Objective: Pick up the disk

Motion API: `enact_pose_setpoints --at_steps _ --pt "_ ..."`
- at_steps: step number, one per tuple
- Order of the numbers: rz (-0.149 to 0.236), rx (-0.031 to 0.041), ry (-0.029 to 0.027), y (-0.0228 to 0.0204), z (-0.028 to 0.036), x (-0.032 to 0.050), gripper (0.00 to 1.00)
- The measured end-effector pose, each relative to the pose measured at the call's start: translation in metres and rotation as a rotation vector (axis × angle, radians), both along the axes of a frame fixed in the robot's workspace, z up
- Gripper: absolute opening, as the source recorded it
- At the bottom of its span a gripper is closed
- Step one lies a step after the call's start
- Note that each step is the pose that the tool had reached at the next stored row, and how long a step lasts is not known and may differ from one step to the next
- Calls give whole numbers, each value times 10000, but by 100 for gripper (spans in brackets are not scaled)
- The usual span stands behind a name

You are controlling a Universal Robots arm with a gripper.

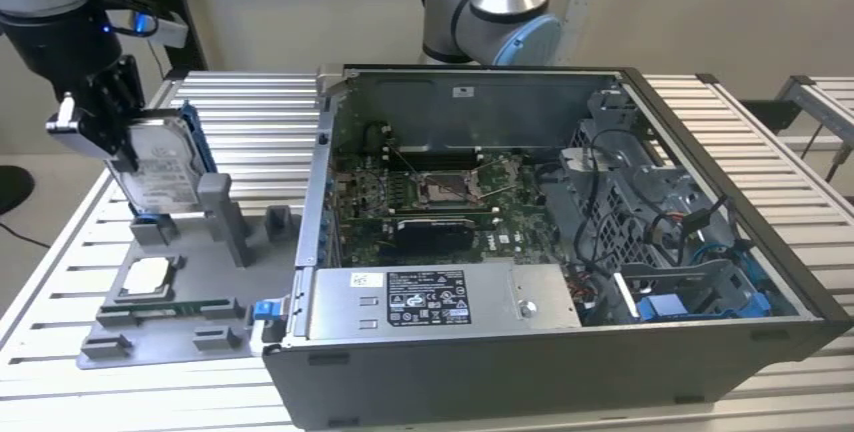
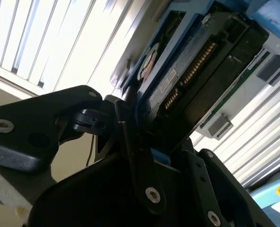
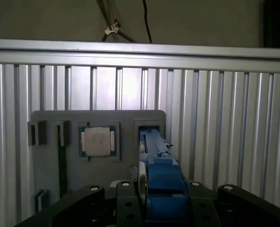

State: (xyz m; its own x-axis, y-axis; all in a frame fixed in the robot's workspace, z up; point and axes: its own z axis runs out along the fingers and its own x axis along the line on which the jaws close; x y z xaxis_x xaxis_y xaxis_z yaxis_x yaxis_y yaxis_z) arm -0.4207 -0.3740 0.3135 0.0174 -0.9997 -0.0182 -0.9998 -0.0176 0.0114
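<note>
The disk (image 1: 167, 167) is a silver-grey hard drive with a white label and a blue bracket. It stands upright on edge at the exterior view's left, over the grey holder plate (image 1: 200, 287). My gripper (image 1: 127, 147) comes down from above and is shut on the disk's upper part. In the first wrist view the disk's blue edge (image 3: 161, 177) runs between my black fingers (image 3: 125, 189) toward a slot in the holder (image 3: 45, 161). In the second wrist view the disk's connector side (image 2: 191, 71) sits in my gripper (image 2: 163, 146). Whether its lower end still touches the slot I cannot tell.
A small square CPU chip (image 1: 147, 277) (image 3: 98, 141) lies on the holder beside the slot. A large open computer case (image 1: 747, 352) with a grey power-supply box (image 1: 441, 297) fills the exterior view's right. The slatted aluminium table (image 1: 254, 112) lies underneath, and the arm's base (image 1: 494, 12) stands behind the case.
</note>
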Motion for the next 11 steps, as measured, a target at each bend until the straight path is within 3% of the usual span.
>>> enact_pose_setpoints --at_steps 11 --pt "0 0 0 0 501 0 0"
